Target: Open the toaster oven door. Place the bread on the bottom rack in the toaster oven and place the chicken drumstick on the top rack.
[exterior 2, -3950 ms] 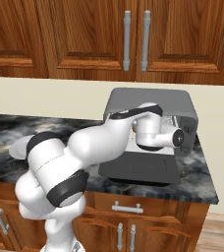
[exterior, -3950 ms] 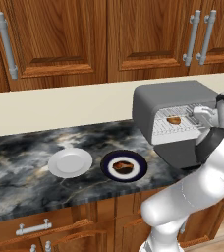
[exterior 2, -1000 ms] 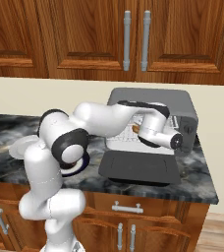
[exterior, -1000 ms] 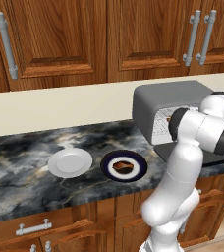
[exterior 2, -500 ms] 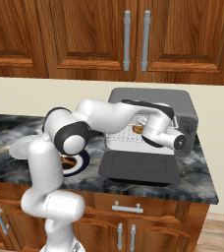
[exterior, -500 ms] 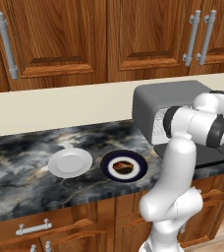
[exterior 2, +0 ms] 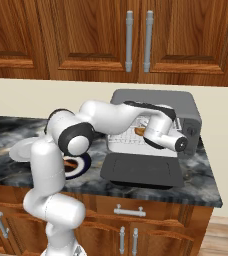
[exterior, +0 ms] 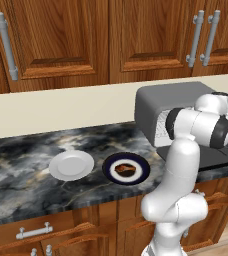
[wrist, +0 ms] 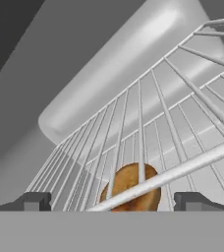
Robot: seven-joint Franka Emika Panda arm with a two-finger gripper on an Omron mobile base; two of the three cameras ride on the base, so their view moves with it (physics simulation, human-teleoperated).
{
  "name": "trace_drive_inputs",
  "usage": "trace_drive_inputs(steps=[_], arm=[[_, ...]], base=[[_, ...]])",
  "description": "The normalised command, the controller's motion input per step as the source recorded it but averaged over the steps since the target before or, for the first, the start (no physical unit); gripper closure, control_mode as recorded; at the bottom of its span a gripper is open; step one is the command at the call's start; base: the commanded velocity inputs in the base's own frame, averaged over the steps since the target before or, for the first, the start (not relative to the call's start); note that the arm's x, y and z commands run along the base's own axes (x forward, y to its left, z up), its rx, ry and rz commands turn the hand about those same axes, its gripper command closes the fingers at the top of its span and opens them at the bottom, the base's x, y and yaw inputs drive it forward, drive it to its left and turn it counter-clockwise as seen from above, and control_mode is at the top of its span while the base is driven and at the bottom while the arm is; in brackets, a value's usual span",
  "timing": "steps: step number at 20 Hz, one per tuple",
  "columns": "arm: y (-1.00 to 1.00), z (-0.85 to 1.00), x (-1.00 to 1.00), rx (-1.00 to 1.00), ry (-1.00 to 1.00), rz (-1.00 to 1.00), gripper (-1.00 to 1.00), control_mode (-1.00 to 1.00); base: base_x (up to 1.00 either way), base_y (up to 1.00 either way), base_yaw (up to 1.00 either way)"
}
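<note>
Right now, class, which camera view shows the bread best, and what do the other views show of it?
The hand view: the bread sits close up, round and golden-tan, behind rack wires, between the open gripper's tips. The right base view gives a small tan patch inside the toaster oven.

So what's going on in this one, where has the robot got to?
The toaster oven door is already folded down flat on the counter, and the arm reaches into the opening. The bread lies on a wire rack inside, seen through the bars of the rack in front of it; which rack it rests on can't be told. The gripper is open, its fingertips either side of the bun without clamping it. The chicken drumstick is on its dark plate, beside a white plate.
</note>
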Motion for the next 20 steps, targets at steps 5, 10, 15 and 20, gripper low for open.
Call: trace_drive_inputs(steps=[5, 10, 15, 20], arm=[[0.16, -0.02, 0.17, 0.00, 0.00, 0.00, -1.00, -1.00], [0.02, -0.06, 0.11, 0.00, 0.00, 0.00, -1.00, -1.00], [-0.01, -0.05, 0.09, 0.00, 0.00, 0.00, -1.00, -1.00], [0.00, -0.10, 0.07, 0.00, 0.01, 0.00, -1.00, -1.00]], base=[[0.00, 0.00, 0.00], [0.00, 0.00, 0.00], [0.00, 0.00, 0.00], [0.00, 0.00, 0.00]])
